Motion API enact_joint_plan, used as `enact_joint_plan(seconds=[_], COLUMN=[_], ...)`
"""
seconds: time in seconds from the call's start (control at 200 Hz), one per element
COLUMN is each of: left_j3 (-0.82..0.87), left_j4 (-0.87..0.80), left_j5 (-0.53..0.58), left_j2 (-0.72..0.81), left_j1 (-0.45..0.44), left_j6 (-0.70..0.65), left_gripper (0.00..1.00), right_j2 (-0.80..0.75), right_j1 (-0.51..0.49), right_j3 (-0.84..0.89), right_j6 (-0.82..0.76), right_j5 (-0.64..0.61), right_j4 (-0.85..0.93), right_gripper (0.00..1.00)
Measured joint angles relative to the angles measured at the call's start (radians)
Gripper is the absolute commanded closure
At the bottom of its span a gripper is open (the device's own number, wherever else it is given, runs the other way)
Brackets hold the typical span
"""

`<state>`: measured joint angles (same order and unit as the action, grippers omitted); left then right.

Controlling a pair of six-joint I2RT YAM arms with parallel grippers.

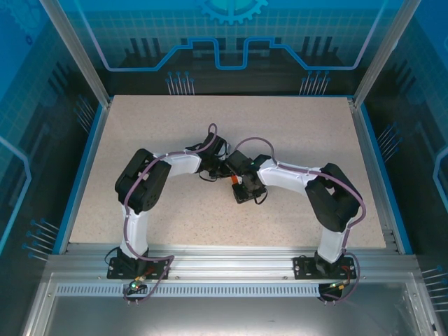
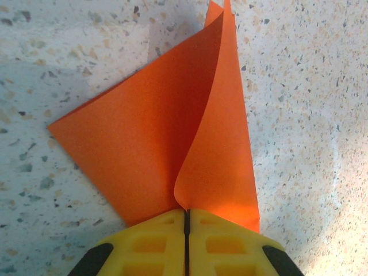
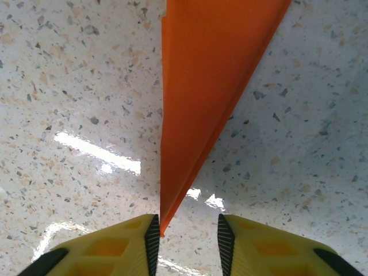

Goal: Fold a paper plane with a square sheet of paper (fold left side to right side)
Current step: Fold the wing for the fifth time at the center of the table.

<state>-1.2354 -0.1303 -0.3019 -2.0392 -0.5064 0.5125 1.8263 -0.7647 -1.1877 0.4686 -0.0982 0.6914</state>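
Note:
In the left wrist view the orange-red square sheet of paper lies on the speckled table, one flap lifted and curling over toward the right. My left gripper is shut on the near corner of that flap, the yellow jaws pressed together. In the right wrist view the same paper narrows to a point that ends just beside the left fingertip. My right gripper is open, with bare table between its jaws. From above, both grippers meet at the table's middle and cover the paper.
The speckled tabletop extends on all sides of the arms. Blue edging and aluminium frame posts bound it. Purple cables loop above both wrists.

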Motion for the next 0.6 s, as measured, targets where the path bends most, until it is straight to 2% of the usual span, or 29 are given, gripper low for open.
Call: enact_joint_plan(seconds=[0.16,0.31,0.475,0.6], left_j3=[0.000,-0.002,-0.002,-0.002], left_j4=[0.000,0.000,0.000,0.000], left_j5=[-0.001,-0.001,-0.001,-0.001], left_j2=[0.000,0.000,0.000,0.000], left_j1=[0.000,0.000,0.000,0.000], left_j6=[-0.011,-0.011,-0.011,-0.011], left_gripper=[0.90,0.91,0.91,0.91], right_j2=[-0.012,-0.085,-0.194,-0.211], right_j1=[0.000,0.014,0.094,0.188], right_j3=[0.021,0.128,0.216,0.286], right_j6=[0.000,-0.013,-0.014,0.006], right_j5=[0.004,0.071,0.174,0.309], right_j4=[-0.027,-0.097,-0.198,-0.348], right_gripper=[0.70,0.65,0.64,0.65])
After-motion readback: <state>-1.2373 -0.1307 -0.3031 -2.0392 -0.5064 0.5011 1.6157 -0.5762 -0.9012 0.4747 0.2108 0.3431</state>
